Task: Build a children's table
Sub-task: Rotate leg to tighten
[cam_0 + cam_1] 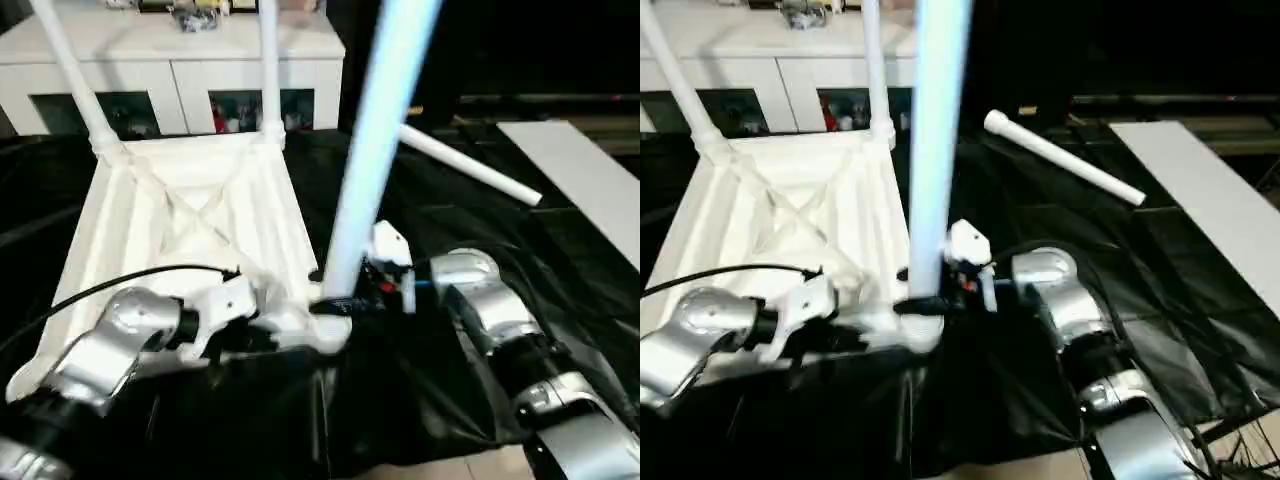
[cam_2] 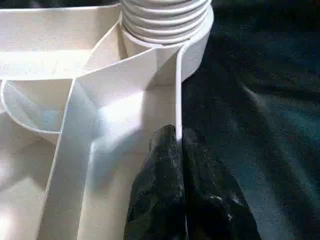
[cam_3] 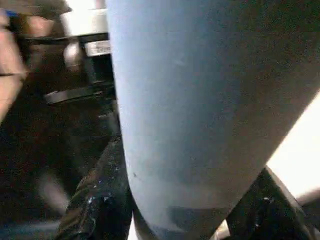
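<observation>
- The table top (image 1: 190, 215) is lying upside down on a black sheet (image 1: 420, 400), its ribbed, X-braced underside facing up.
- Its far edge is sitting close to a white cabinet (image 1: 170, 60) with glass doors, so little room is showing behind it — the open room is lying on the right, where the black sheet is spreading wide.
- Two legs are already standing in the far corner sockets: the far-left leg (image 1: 70, 70) is leaning a little outward, and the far-right leg (image 1: 269, 60) is standing upright.
- A spare leg (image 1: 470, 165) is lying loose on the sheet, well apart from the top on its right, near a flat pale board (image 1: 590, 185).
- The near-right leg (image 1: 375, 140) is rising from the near-right corner socket (image 1: 330, 325), its ribbed end sitting in the round socket in the left wrist view.
- The right gripper (image 3: 180, 210) is clasping this leg low down, just above the socket, with its jaws standing on either side of the tube — one black finger (image 3: 95, 200) is pressing against its side.
- The left gripper (image 2: 179, 145) is pinching the thin side wall of the top, just beside the same corner socket, with its jaws closed on the wall's edge.
- The near edge of the top is lying just ahead of both silver forearms.
</observation>
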